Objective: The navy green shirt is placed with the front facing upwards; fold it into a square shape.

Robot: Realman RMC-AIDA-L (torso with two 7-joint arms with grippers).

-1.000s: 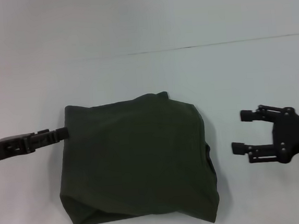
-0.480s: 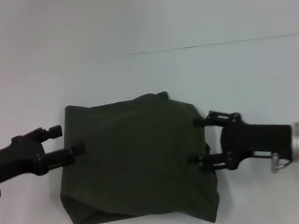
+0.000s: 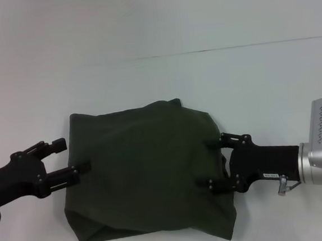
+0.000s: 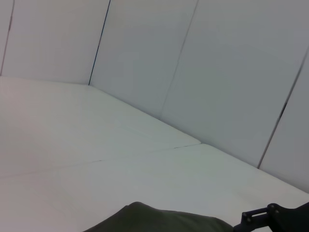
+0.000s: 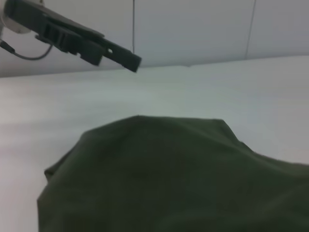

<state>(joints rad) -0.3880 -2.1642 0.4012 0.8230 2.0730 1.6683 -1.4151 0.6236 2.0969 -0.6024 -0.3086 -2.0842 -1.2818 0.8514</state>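
Folded to a rough square on the table (image 3: 271, 88), shirt (image 3: 148, 172) flanked by 2 grippers: left (image 3: 68, 158) and right (image 3: 211, 162), fingers spread over opposite edges, grasping nothing, seemingly squaring the bundle.

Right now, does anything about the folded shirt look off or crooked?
Yes: the dark olive-green cotton shirt is not a neat square. Its near left corner flares and gapes, and the right edge bunches unevenly.
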